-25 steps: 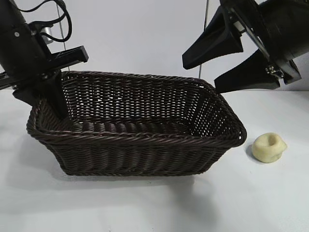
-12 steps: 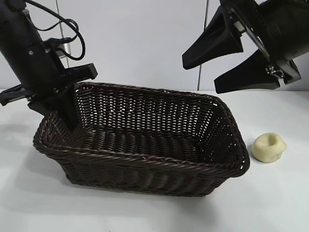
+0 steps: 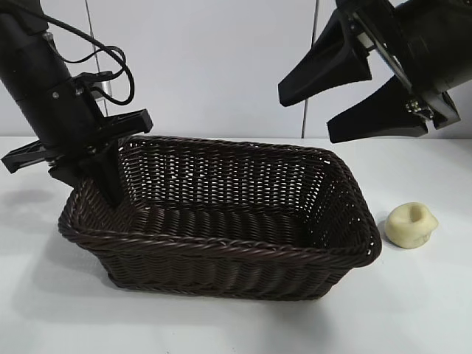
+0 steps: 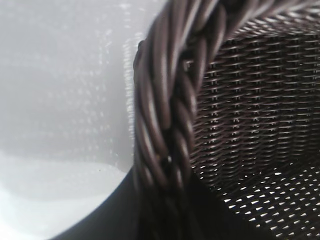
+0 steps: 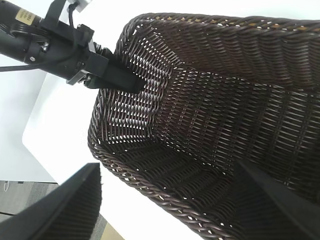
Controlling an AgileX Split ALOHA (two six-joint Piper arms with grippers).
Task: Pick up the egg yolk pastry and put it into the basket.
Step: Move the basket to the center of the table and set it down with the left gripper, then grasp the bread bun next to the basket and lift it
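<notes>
We see a big dark brown basket (image 3: 221, 214) sitting on the white bench (image 3: 221, 324). It is woven, with sloping sides and a twisted rim. We can see nothing inside it but its own woven bottom.

The egg yolk pastry (image 3: 411, 225) is a small, pale yellow lump with a dent on top. It sits on the bench just beside the basket's right end, not touching it. Nothing is holding it.

The left gripper (image 3: 99, 173) is at the basket's left end, pointing down. One of its fingers (image 3: 109, 181) reaches down inside the basket against the left wall. The left wrist view shows the twisted rim very close up, with a dark finger (image 4: 110, 222) on the outside of the wall. So its jaws stand on both sides of the wall, one in and one out. We cannot tell if they are squeezing the rim or only sitting loosely around it.

The right gripper (image 3: 346, 99) hangs in the air above the right end of the basket, higher than the pastry. Its jaws are spread wide and there is nothing between them. In the right wrist view its two dark fingers (image 5: 75, 205) frame the basket from above, and we can see the left gripper (image 5: 112, 77) far off at the other end.
</notes>
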